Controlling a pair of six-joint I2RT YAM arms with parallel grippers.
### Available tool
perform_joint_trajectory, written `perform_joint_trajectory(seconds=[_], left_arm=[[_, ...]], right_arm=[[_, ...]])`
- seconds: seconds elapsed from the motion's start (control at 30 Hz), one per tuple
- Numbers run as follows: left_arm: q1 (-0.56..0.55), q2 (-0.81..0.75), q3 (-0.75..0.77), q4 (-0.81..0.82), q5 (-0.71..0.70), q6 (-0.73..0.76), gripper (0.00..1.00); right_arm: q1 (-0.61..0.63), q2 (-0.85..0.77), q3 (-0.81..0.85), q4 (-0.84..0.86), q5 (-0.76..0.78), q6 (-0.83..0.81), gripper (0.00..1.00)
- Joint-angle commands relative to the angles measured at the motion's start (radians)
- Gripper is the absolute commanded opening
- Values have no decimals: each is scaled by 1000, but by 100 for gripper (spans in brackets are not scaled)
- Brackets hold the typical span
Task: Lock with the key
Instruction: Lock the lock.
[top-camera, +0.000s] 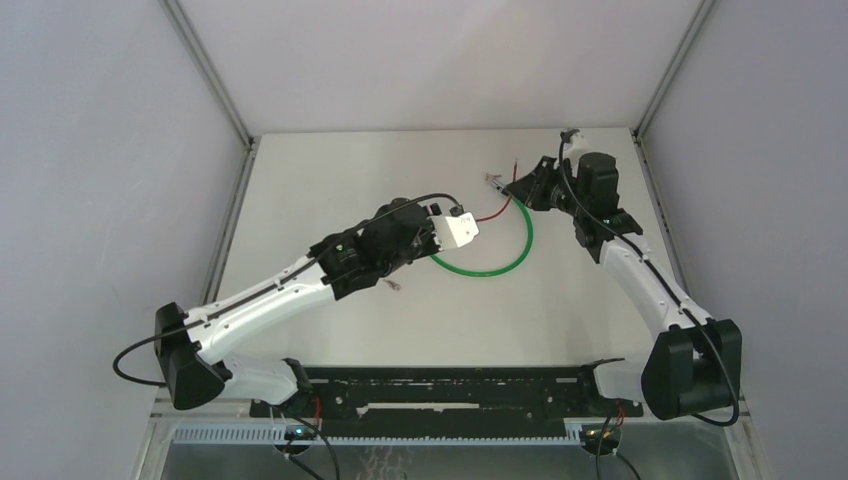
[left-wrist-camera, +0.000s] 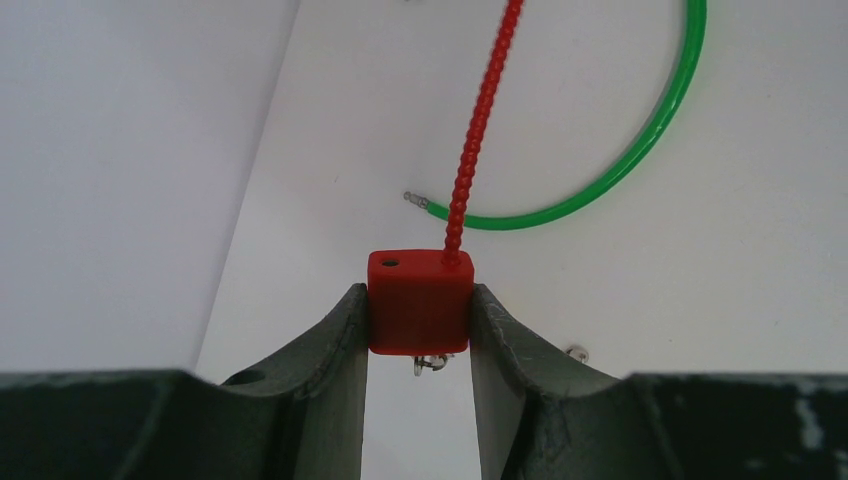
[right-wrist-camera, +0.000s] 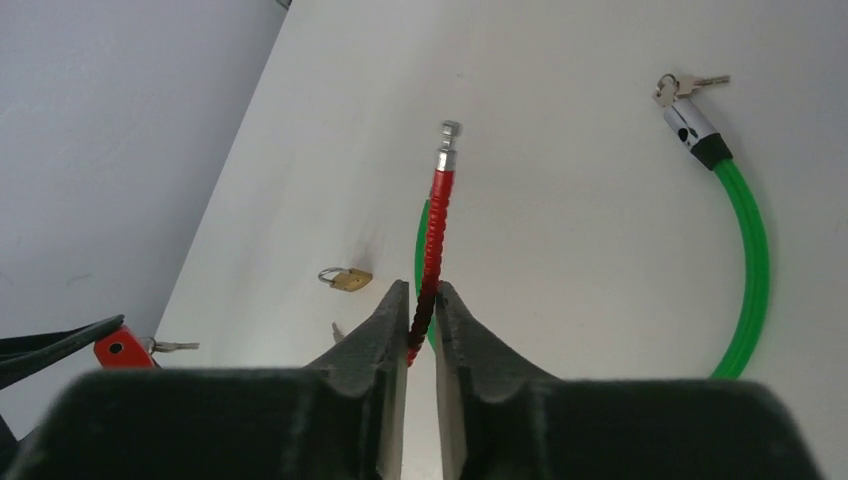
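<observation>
Jaws clamping red lock body (left-wrist-camera: 418, 312) at left gripper (left-wrist-camera: 417, 298), red cable (right-wrist-camera: 436, 210) at right gripper (right-wrist-camera: 421, 292); brass padlock (right-wrist-camera: 347, 279) clear from right wrist alone.

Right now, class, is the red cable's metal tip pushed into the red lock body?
No: the tip of the cable sticks out bare beyond the right gripper, apart from the lock body.

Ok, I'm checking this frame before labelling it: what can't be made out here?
Left wrist: the key shows only as a metal sliver; the red lock body and left fingers hide the rest.
Top external: the red lock body is hidden beneath the left arm.
Right wrist: the brass padlock is too small to tell if shut; the red cable vanishes between the right fingers.
</observation>
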Motion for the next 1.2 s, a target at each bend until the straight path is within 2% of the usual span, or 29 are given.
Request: perform_joint_trajectory(seconds=[0.0,0.07,0.1,0.27,0.53,0.9,1.17], left_arm=[[-6,-62,-32,101,34,30,0],[-4,-73,-50,118,55,47,0],[-2,-77,-55,121,74,56,0],[13,-57,-32,102,203,72,0],[39,-40,26,5,399,151,0],[49,-122,-22,-33,465,241,0],[52,-195,-113,-39,473,315,0]], right_arm=[[-23,-38,5,74,-45,43,14],[-44,-69,7,92,-60,59,1],[-52,-86,7,98,-65,62,0],[-53,-157,28,56,-109,-39,0],[19,-201,61,-195,-161,-326,0],[236,-134,61,-408,-281,-586,0],[283,-79,61,-471,-456,-652,0]])
